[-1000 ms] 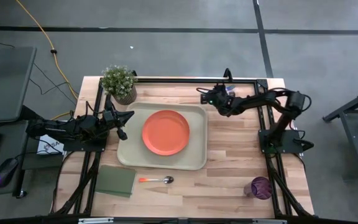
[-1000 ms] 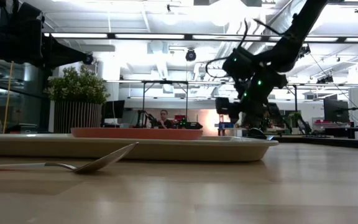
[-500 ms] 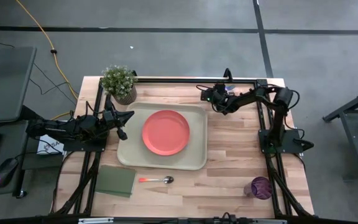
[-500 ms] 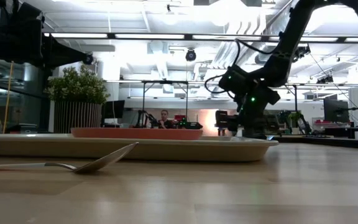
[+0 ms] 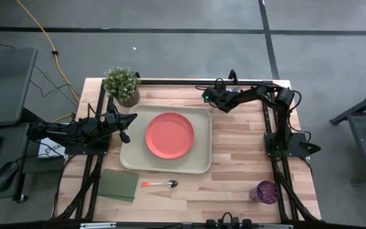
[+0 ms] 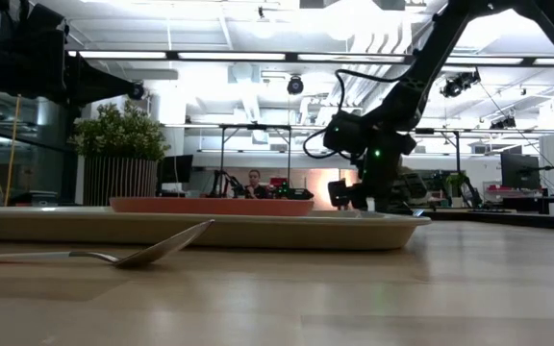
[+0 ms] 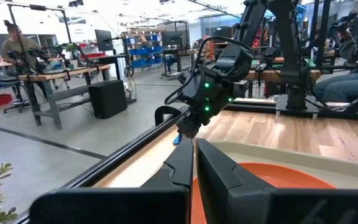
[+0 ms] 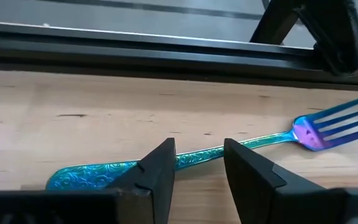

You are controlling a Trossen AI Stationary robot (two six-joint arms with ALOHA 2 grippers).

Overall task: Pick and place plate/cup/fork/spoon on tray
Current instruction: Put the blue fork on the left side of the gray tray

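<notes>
My right gripper (image 8: 196, 163): fingers apart, straddling the fork (image 8: 185, 157) on the table, upper centre-right of the high view.
My left gripper (image 5: 124, 127): closed, empty, at the tray (image 5: 132, 159) left edge.

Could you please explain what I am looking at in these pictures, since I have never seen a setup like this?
It is a robot with two dark arms at a wooden table. One picture looks straight down, one looks level across the tabletop, and two come from cameras on the wrists. On the table lie a cream tray with an orange plate on it, a spoon, a purple cup, a green pad and a potted plant. The left gripper waits shut at the tray's left edge, holding nothing. The right gripper is down at the table's far edge, its open fingers either side of a blue fork; it has not gripped it yet.
</notes>
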